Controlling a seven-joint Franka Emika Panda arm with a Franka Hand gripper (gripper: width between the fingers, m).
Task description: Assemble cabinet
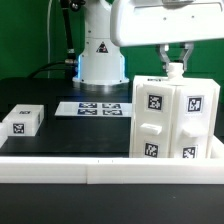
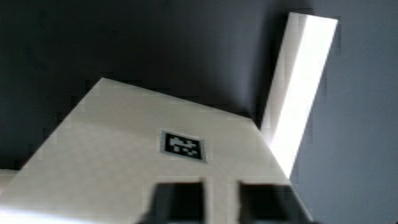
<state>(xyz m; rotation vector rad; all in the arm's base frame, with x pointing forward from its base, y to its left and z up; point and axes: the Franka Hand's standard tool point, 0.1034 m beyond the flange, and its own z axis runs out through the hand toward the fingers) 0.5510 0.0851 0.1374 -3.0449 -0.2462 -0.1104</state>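
Black tabletop (image 1: 60, 135) is lit evenly and brightly. A green backdrop (image 1: 20, 35) is set behind it, and a white ledge (image 1: 100, 175) is fitted along the near edge.

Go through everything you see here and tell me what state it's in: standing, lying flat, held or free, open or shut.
Cabinet: standing on the table at the exterior view's right, tagged face toward the camera.
Gripper: down at the cabinet's top; open or shut cannot be told.
Block: lying flat at the exterior view's left, free.
Marker board: lying flat, nothing on it.
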